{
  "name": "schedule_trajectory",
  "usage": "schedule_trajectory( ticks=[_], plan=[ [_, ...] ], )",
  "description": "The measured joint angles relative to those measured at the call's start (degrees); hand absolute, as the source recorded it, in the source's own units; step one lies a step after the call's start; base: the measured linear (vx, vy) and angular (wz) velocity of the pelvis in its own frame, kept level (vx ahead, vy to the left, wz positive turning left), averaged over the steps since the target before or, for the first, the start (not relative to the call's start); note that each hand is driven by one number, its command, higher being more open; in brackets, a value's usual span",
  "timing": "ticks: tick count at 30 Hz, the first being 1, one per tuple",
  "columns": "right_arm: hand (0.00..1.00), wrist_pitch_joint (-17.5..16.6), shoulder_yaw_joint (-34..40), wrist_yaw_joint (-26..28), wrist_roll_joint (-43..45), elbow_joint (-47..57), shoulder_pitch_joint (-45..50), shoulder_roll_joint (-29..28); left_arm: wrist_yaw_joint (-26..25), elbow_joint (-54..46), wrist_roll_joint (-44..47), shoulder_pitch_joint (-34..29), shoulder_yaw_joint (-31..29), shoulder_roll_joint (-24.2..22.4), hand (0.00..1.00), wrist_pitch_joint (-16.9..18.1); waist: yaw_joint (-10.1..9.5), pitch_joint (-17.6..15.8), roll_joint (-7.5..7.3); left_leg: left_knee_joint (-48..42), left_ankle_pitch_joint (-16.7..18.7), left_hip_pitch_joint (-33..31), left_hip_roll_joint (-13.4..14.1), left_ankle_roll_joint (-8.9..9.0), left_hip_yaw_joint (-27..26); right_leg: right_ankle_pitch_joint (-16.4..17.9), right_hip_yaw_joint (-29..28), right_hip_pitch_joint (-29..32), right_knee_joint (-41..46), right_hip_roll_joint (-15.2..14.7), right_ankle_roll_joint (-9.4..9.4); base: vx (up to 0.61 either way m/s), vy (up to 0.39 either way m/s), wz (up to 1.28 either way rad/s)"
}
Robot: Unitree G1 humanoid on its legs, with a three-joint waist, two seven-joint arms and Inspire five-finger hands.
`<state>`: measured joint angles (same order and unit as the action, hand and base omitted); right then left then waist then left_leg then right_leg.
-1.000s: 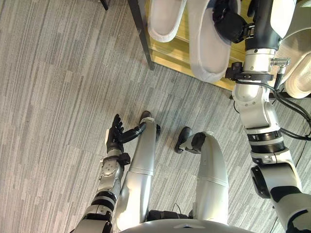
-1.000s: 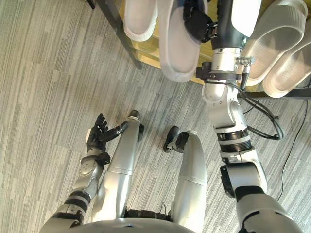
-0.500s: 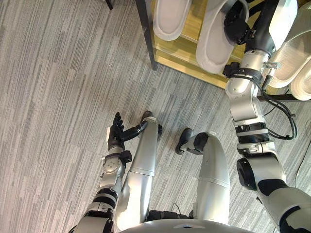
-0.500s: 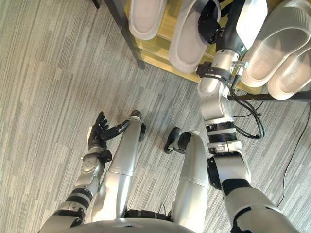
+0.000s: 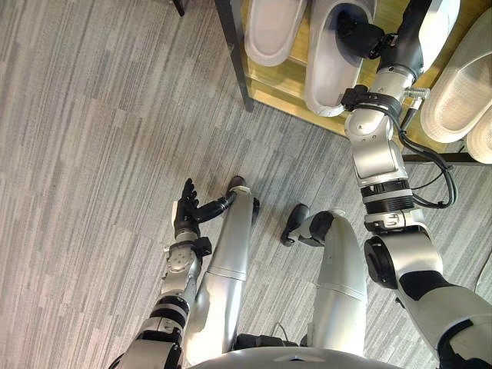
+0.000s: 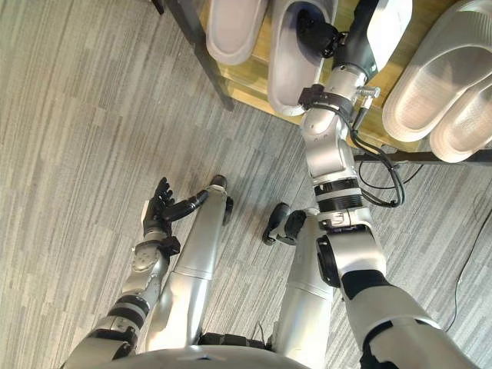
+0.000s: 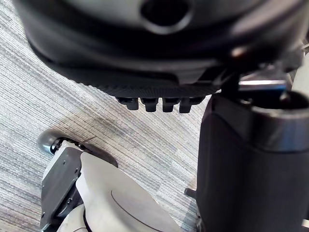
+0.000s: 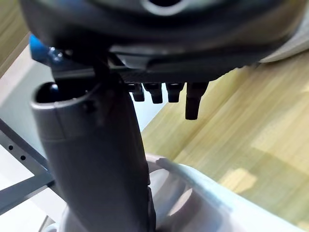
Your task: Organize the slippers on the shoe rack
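A wooden shoe rack (image 5: 280,81) with a dark metal frame stands at the top of the eye views. One white slipper (image 5: 269,27) lies on its shelf at the left. Right beside it lies a second white slipper (image 5: 327,69), heel towards the rack's front edge. My right hand (image 5: 357,34) sits at this slipper's opening and is letting go of it. In the right wrist view my thumb (image 8: 96,159) is at the pale slipper (image 8: 203,198), with the wooden shelf past the fingers. My left hand (image 5: 184,211) hangs low over the carpet, fingers straight.
Two grey slippers (image 5: 457,84) (image 5: 484,142) lie on the rack to the right of my right arm. A dark frame post (image 5: 234,54) marks the rack's left front corner. Grey striped carpet (image 5: 100,154) spreads to the left and front.
The right hand has lowered the white slipper and shifted it slightly on the shelf, beside the other white slipper. The view has shifted slightly. The left hand has stayed put.
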<state>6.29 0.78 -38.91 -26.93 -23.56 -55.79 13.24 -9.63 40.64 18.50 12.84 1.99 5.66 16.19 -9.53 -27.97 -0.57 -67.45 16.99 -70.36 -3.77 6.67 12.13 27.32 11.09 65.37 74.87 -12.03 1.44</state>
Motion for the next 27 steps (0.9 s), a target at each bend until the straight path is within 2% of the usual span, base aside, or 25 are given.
schedule_trajectory(
  ticks=[2, 13, 27],
  plan=[
    [1.00, 0.00, -0.52, 0.01, 1.29, -0.01, 0.02, -1.01, 0.01, 0.36, -0.01, 0.00, 0.10, -0.40, 1.00, -0.23, -0.09, 0.34, 0.62, 0.26, -0.09, 0.36, 0.01, 0.17, 0.01, 0.06, 0.00, -0.22, 0.00, 0.00, 0.17, 0.00, 0.000, 0.00],
    [1.00, 0.01, -1.35, 0.14, 1.61, 0.41, 4.00, -4.10, -1.10, 1.92, 0.04, 0.00, 0.51, -1.10, 1.00, -1.30, -0.35, 1.63, 1.49, 1.44, -0.26, 2.47, 0.20, 0.48, 0.14, 0.36, 0.30, -2.10, -0.65, 0.11, 0.63, 0.00, 0.000, 0.00],
    [1.00, 0.03, -1.74, 0.87, -0.61, 9.57, 14.36, -7.34, -1.17, 2.46, 1.75, -0.24, -0.96, -1.59, 1.00, -1.90, -0.09, 1.65, 1.51, 2.33, -0.17, 4.23, 1.21, 0.46, 0.01, 0.15, 0.48, -4.06, -2.23, 1.01, 0.40, 0.01, 0.003, -0.01]
  ],
)
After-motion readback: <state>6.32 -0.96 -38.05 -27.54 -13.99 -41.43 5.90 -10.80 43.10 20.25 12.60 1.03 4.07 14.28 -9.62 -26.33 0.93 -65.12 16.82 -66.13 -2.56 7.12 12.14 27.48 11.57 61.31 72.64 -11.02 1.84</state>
